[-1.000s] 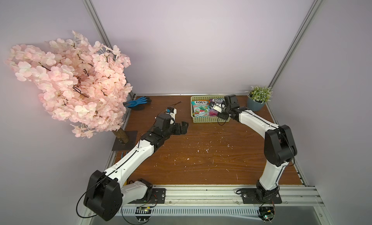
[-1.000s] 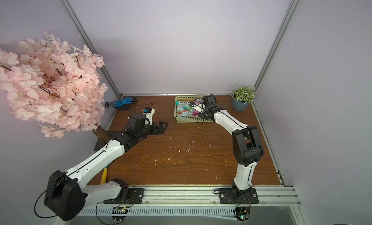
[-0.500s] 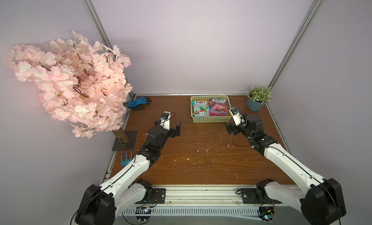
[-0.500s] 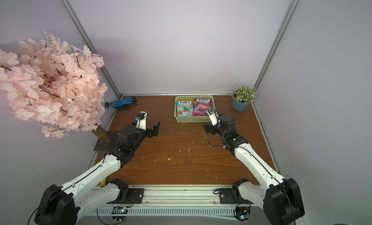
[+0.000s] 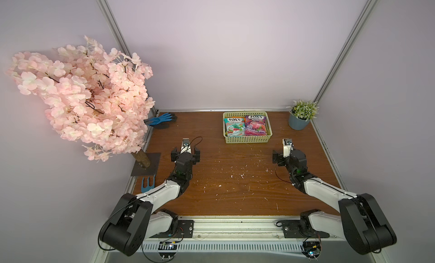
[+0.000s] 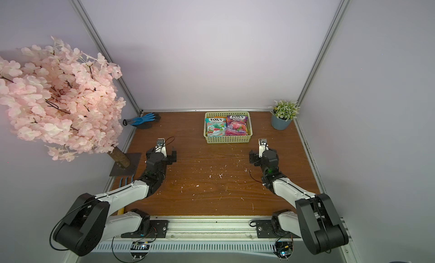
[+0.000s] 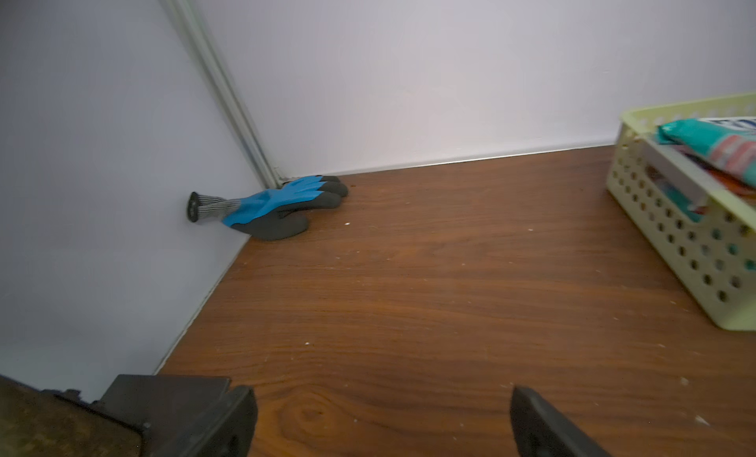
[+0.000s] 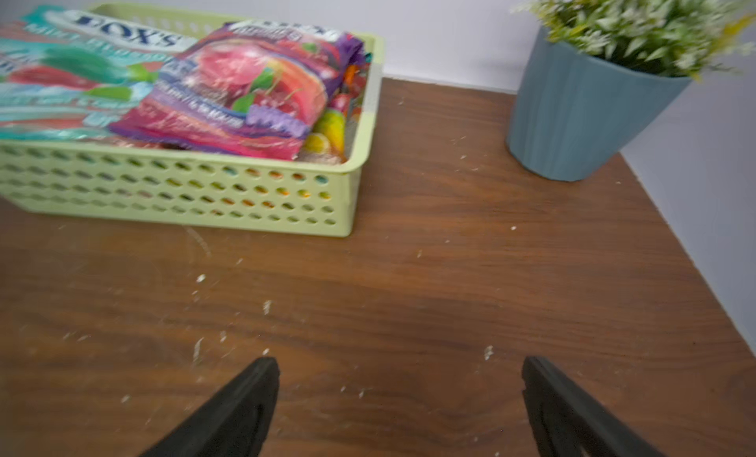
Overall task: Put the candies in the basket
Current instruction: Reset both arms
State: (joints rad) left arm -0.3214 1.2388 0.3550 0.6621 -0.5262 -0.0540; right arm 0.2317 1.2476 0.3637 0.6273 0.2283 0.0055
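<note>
A brown wooden tabletop (image 5: 235, 193), two robot arms drawn back towards its near edge. Near the far edge, right of centre, sits the pale green basket (image 5: 247, 139), the candies (image 5: 255, 126) stacked inside, teal and purple bags on top. The right gripper (image 8: 399, 363), over the basket a second ago, has pulled away, jaws wide and empty; the left gripper (image 7: 380, 393) is equally spread and empty. No bag lies loose, so the task looks finished.
</note>
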